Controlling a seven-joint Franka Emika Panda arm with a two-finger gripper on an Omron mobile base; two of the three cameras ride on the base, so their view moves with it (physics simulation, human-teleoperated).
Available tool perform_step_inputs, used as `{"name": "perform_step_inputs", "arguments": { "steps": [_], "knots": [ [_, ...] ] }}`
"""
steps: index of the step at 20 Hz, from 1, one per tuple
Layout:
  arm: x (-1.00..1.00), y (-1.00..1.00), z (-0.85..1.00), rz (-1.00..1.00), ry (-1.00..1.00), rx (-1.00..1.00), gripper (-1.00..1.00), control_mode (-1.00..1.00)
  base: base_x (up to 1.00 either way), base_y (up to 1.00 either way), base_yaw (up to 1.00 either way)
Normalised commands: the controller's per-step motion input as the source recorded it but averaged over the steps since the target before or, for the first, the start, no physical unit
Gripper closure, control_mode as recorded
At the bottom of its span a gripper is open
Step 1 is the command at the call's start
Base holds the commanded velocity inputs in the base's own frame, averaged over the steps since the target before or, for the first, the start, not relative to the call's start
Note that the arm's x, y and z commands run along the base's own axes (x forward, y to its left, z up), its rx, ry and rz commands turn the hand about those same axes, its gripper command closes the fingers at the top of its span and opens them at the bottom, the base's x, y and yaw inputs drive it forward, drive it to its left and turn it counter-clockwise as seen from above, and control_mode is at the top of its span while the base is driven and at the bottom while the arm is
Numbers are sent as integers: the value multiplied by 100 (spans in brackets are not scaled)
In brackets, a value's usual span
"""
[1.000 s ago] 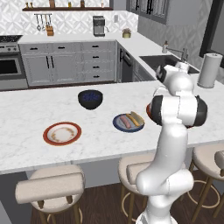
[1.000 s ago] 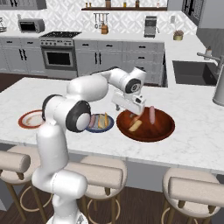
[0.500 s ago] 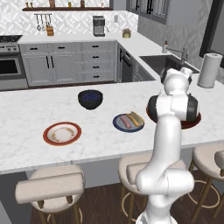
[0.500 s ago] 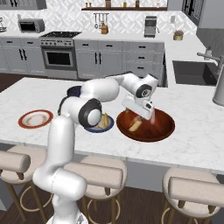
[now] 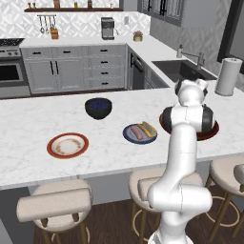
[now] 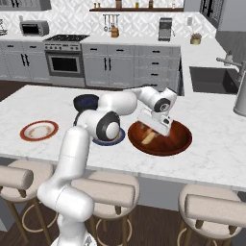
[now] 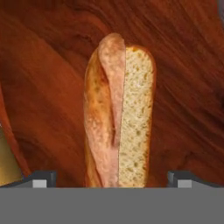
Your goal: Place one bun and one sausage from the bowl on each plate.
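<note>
Your gripper (image 7: 112,177) is hanging low over the reddish-brown bowl (image 6: 178,142), jaws spread wide and gripping nothing. In the hand view its two dark fingertips (image 7: 41,178) are standing well apart at the bottom, with a bun (image 7: 131,118) and a sausage (image 7: 111,105) lying between them on the bowl's wooden floor, pressed side by side (the sausage is sitting against the bun's cut face). At the left edge of that view a yellowish piece is peeking in, too cropped to name.

From the right base view you are seeing the hand (image 6: 154,121) down inside the bowl, with a bun-coloured item (image 6: 149,137) just below it.

The slate-blue plate (image 5: 127,135) is sitting left of the bowl (image 5: 212,133) on the marble counter (image 5: 28,124), and it is already carrying a sausage (image 5: 136,132) and a bun (image 5: 149,128) lying next to each other. The white plate with the orange-red rim (image 5: 67,145) is lying farther left, well apart, nothing on it. A dark blue-black bowl (image 5: 98,107) is standing behind the two plates.
</note>
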Motion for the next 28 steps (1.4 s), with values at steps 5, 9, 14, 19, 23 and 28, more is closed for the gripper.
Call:
{"name": "perform_step_inputs", "arguments": {
  "steps": [5, 9, 14, 19, 23, 28],
  "knots": [
    [0, 3, -32, 0, 0, 0, -100, -100, 0, 0, 0],
    [0, 13, -18, 0, 0, 0, -100, -100, 0, 0, 0],
    [0, 0, 0, 0, 0, 0, -100, -100, 0, 0, 0],
    [0, 0, 0, 0, 0, 0, 100, -100, 0, 0, 0],
    [0, 0, 0, 0, 0, 0, 100, -100, 0, 0, 0],
    [0, 0, 0, 0, 0, 0, 100, -100, 0, 0, 0]
  ]
}}
